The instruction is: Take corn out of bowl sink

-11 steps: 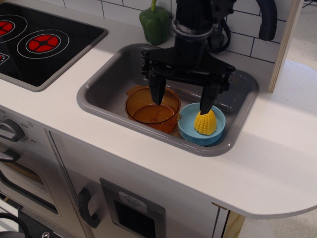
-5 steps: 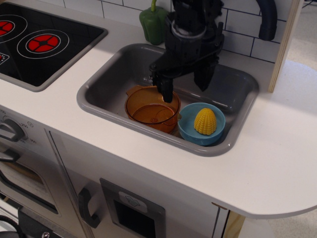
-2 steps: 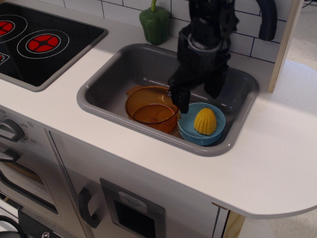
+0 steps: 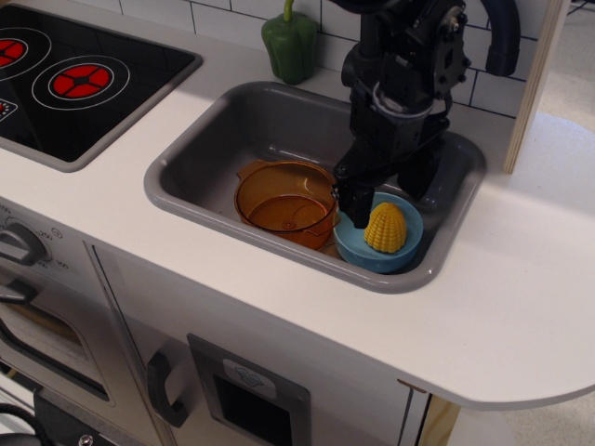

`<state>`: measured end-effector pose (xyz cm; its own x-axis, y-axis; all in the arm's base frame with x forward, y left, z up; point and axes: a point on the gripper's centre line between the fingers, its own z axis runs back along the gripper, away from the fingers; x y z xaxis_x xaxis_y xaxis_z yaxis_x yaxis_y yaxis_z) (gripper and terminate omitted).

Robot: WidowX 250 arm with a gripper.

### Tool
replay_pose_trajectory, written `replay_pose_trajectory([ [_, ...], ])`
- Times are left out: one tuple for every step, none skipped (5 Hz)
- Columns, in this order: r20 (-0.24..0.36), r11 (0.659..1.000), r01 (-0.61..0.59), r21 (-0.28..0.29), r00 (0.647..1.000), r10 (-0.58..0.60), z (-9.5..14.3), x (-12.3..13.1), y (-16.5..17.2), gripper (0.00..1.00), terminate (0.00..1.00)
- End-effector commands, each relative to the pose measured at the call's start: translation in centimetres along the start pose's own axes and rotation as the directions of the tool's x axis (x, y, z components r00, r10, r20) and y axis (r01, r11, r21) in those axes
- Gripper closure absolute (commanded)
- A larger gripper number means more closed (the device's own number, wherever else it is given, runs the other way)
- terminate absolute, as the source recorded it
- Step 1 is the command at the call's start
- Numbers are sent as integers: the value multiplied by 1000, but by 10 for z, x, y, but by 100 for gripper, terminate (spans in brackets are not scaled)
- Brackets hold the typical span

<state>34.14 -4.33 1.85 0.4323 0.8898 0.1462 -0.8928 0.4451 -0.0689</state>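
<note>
Nothing is yet completed: the corn (image 4: 385, 228) is sitting upright in the bowl (image 4: 358, 252), at the sink's (image 4: 200, 158) five o'clock corner. The gripper (image 4: 388, 194) is hovering with jaws spread astride it, seemingly not touching. Grasping and lifting are remaining.

The corn (image 4: 385, 228) looks like bumpy matt yellow plastic, sitting in a smooth light-blue plastic bowl (image 4: 357, 247). The grey sink (image 4: 204, 149) has a soft satin sheen. The orange pot (image 4: 284, 201) is glossy see-through plastic.
</note>
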Motion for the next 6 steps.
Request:
replay_pose_trajectory([
  [24,999,-11,-37,1000,12,8,-1,4,0,0],
  [33,999,-7,-34,999,8,5,-2,5,0,0],
  [36,999,-11,-31,999,12,2,-2,5,0,0],
  [36,999,-16,-35,999,17,3,-2,6,0,0],
  [43,999,-16,-29,999,17,1,-2,4,0,0],
  [50,999,-25,-24,998,26,-2,-3,2,0,0],
])
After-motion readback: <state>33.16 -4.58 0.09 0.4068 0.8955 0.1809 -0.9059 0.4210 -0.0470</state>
